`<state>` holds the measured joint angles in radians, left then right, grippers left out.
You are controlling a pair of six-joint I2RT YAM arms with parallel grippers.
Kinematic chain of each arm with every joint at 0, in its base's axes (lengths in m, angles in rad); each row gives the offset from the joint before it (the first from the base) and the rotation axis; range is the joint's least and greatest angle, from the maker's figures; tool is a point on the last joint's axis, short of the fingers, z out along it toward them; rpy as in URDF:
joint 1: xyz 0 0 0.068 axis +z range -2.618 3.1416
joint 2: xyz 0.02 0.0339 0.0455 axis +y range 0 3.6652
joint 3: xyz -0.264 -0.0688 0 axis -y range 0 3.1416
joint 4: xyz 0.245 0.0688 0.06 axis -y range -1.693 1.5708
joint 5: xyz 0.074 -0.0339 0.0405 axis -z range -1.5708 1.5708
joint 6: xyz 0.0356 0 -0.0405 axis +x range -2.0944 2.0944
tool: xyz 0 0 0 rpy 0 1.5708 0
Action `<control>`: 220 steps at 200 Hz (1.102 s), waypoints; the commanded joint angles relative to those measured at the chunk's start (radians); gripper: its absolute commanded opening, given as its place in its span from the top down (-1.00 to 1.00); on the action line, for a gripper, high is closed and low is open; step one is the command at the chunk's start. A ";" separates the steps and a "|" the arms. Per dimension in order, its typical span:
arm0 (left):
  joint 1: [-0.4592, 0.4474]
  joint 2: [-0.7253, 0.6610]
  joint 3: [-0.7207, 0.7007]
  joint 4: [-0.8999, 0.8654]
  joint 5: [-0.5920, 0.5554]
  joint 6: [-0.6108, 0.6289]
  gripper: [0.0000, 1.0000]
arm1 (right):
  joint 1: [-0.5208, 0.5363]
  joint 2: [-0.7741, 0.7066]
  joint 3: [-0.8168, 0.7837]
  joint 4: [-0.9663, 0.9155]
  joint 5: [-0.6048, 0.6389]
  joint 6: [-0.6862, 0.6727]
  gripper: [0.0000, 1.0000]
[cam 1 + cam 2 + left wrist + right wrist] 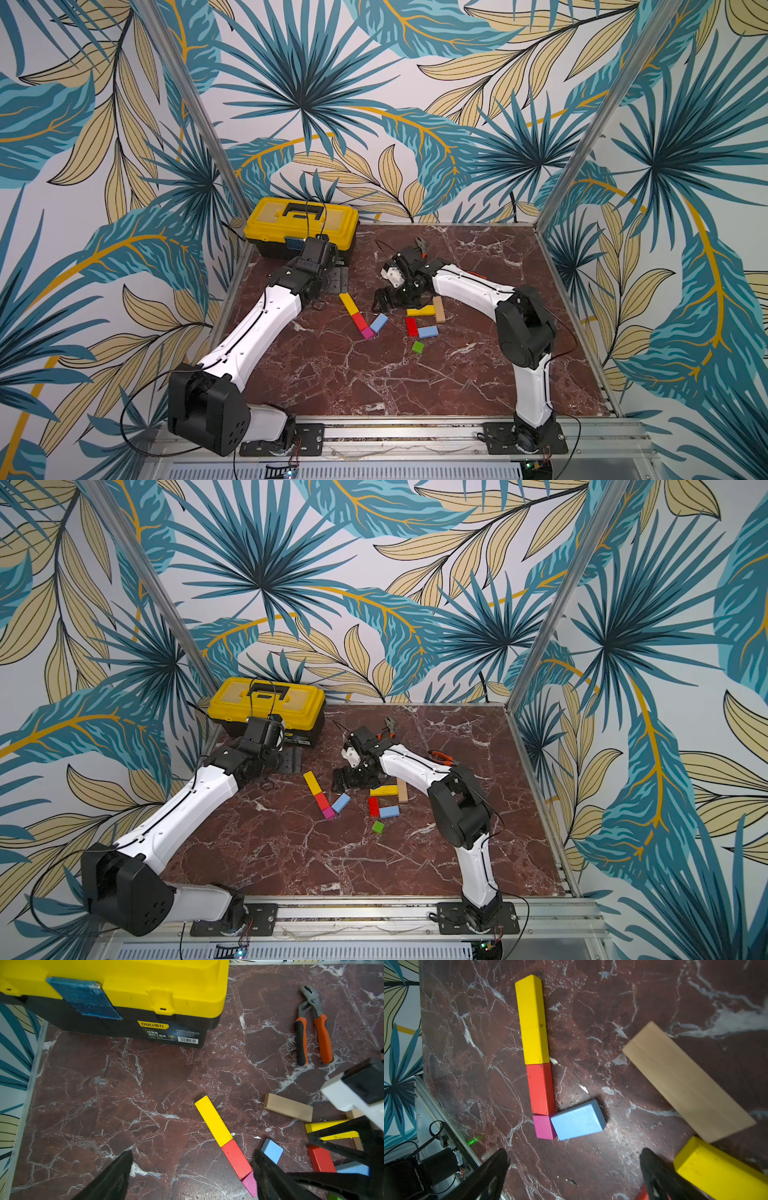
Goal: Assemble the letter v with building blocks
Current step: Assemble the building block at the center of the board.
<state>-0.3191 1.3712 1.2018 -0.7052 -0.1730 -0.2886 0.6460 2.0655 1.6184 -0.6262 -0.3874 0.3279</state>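
A partial letter v lies mid-table in both top views: a yellow bar (348, 303), a red block (359, 321), a magenta cube (367, 332) and a light-blue block (378, 323) angled up to the right. Loose building blocks lie to their right: a yellow bar (419, 311), a plain-wood bar (439, 309), a red block (411, 326), a light-blue block (428, 331) and a green cube (417, 347). Another plain-wood bar (687, 1082) shows only in the wrist views. My right gripper (384, 303) hovers open between the two groups. My left gripper (193, 1152) is open and empty, left of the yellow bar.
A yellow and black toolbox (301, 224) stands at the back left corner. Orange-handled pliers (311, 1028) lie behind the right arm. Metal frame posts and patterned walls close in the marble table (332, 386) on three sides.
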 commanded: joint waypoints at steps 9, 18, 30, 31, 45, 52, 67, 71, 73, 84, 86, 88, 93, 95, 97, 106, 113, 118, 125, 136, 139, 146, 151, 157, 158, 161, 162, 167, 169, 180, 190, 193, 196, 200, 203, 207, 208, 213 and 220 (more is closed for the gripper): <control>0.011 -0.026 -0.015 0.027 0.017 -0.009 -0.86 | 0.021 0.052 0.054 -0.012 -0.036 -0.006 -0.99; 0.012 -0.029 -0.016 0.026 0.017 -0.009 -0.86 | 0.023 0.063 0.064 -0.013 -0.036 -0.004 -0.99; 0.013 -0.030 -0.018 0.027 0.020 -0.009 -0.87 | 0.027 0.079 0.077 -0.020 -0.034 -0.003 -0.99; 0.012 -0.031 -0.018 0.027 0.020 -0.008 -0.87 | 0.027 0.080 0.078 -0.020 -0.034 -0.004 -0.99; 0.014 -0.034 -0.020 0.028 0.021 -0.010 -0.88 | 0.030 0.090 0.083 -0.020 -0.033 -0.002 -0.99; 0.013 -0.034 -0.021 0.029 0.021 -0.010 -0.89 | 0.032 0.093 0.084 -0.018 -0.033 -0.001 -0.99; 0.015 -0.037 -0.021 0.028 0.022 -0.010 -0.89 | 0.034 0.102 0.086 -0.017 -0.031 0.001 -0.99; 0.015 -0.037 -0.022 0.030 0.023 -0.010 -0.90 | 0.034 0.103 0.087 -0.015 -0.032 0.002 -0.99; 0.015 -0.037 -0.022 0.029 0.023 -0.010 -0.90 | 0.034 0.105 0.086 -0.015 -0.032 0.002 -0.99; 0.014 -0.038 -0.021 0.030 0.023 -0.009 -0.91 | 0.035 0.110 0.086 -0.012 -0.033 0.004 -0.99; 0.015 -0.038 -0.021 0.030 0.023 -0.009 -0.91 | 0.034 0.112 0.086 -0.012 -0.033 0.004 -0.99; 0.015 -0.037 -0.021 0.031 0.023 -0.009 -0.91 | 0.034 0.112 0.086 -0.012 -0.033 0.006 -0.99; 0.014 -0.038 -0.021 0.030 0.023 -0.009 -0.91 | 0.035 0.115 0.086 -0.010 -0.035 0.006 -0.99; 0.015 -0.038 -0.022 0.030 0.023 -0.009 -0.91 | 0.035 0.116 0.086 -0.010 -0.037 0.007 -0.99; 0.015 -0.038 -0.022 0.030 0.023 -0.009 -0.91 | 0.036 0.117 0.087 -0.009 -0.036 0.007 -0.99; 0.014 -0.038 -0.023 0.030 0.023 -0.010 -0.92 | 0.036 0.122 0.086 -0.006 -0.039 0.008 -0.99; 0.014 -0.038 -0.024 0.030 0.023 -0.010 -0.92 | 0.036 0.124 0.088 -0.007 -0.041 0.008 -0.99; 0.015 -0.038 -0.022 0.030 0.024 -0.010 -0.93 | 0.036 0.125 0.089 -0.009 -0.041 0.007 -0.99; 0.015 -0.038 -0.023 0.030 0.024 -0.010 -0.93 | 0.037 0.127 0.089 -0.009 -0.040 0.006 -0.99; 0.015 -0.039 -0.024 0.031 0.026 -0.009 -0.94 | 0.038 0.129 0.089 -0.007 -0.043 0.006 -0.99; 0.015 -0.038 -0.023 0.030 0.027 -0.010 -0.94 | 0.038 0.130 0.089 -0.007 -0.044 0.006 -0.99; 0.017 -0.037 -0.023 0.030 0.027 -0.009 -0.94 | 0.039 0.134 0.089 -0.008 -0.045 0.006 -0.99; 0.017 -0.037 -0.022 0.031 0.027 -0.010 -0.95 | 0.040 0.134 0.090 -0.009 -0.047 0.006 -0.99; 0.017 -0.037 -0.023 0.030 0.026 -0.009 -0.95 | 0.039 0.135 0.089 -0.010 -0.049 0.004 -0.99; 0.017 -0.037 -0.023 0.030 0.026 -0.009 -0.95 | 0.040 0.136 0.089 -0.011 -0.048 0.004 -0.99; 0.016 -0.037 -0.024 0.030 0.026 -0.009 -0.95 | 0.040 0.136 0.089 -0.011 -0.048 0.005 -0.99; 0.016 -0.037 -0.024 0.030 0.027 -0.009 -0.95 | 0.041 0.137 0.089 -0.010 -0.049 0.005 -0.99; 0.016 -0.035 -0.023 0.030 0.027 -0.009 -0.95 | 0.040 0.137 0.088 -0.011 -0.048 0.004 -0.99; 0.016 -0.035 -0.024 0.030 0.027 -0.009 -0.95 | 0.041 0.137 0.087 -0.012 -0.049 0.005 -0.99; 0.016 -0.035 -0.022 0.029 0.029 -0.009 -0.96 | 0.042 0.137 0.084 -0.011 -0.051 0.005 -0.99; 0.016 -0.035 -0.023 0.030 0.029 -0.009 -0.97 | 0.044 0.137 0.081 -0.010 -0.053 0.004 -0.99; 0.016 -0.035 -0.024 0.030 0.029 -0.008 -0.97 | 0.045 0.137 0.080 -0.010 -0.053 0.004 -0.99; 0.017 -0.035 -0.023 0.030 0.030 -0.008 -0.97 | 0.045 0.135 0.078 -0.010 -0.053 0.003 -0.99; 0.017 -0.035 -0.024 0.030 0.030 -0.008 -0.97 | 0.046 0.136 0.078 -0.010 -0.051 0.002 -0.99; 0.018 -0.035 -0.023 0.030 0.030 -0.008 -0.97 | 0.047 0.136 0.077 -0.011 -0.051 0.003 -0.99; 0.017 -0.035 -0.023 0.031 0.030 -0.008 -0.98 | 0.049 0.135 0.077 -0.012 -0.051 0.002 -0.99; 0.018 -0.035 -0.023 0.030 0.030 -0.007 -0.98 | 0.048 0.135 0.077 -0.012 -0.050 0.002 -0.99; 0.017 -0.035 -0.024 0.031 0.032 -0.008 -0.98 | 0.048 0.136 0.075 -0.013 -0.050 0.002 -0.99; 0.017 -0.035 -0.024 0.031 0.033 -0.008 -0.98 | 0.049 0.133 0.074 -0.013 -0.050 0.001 -0.99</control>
<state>-0.3103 1.3567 1.1927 -0.6922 -0.1486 -0.2890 0.6853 2.1826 1.6943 -0.6262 -0.4271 0.3298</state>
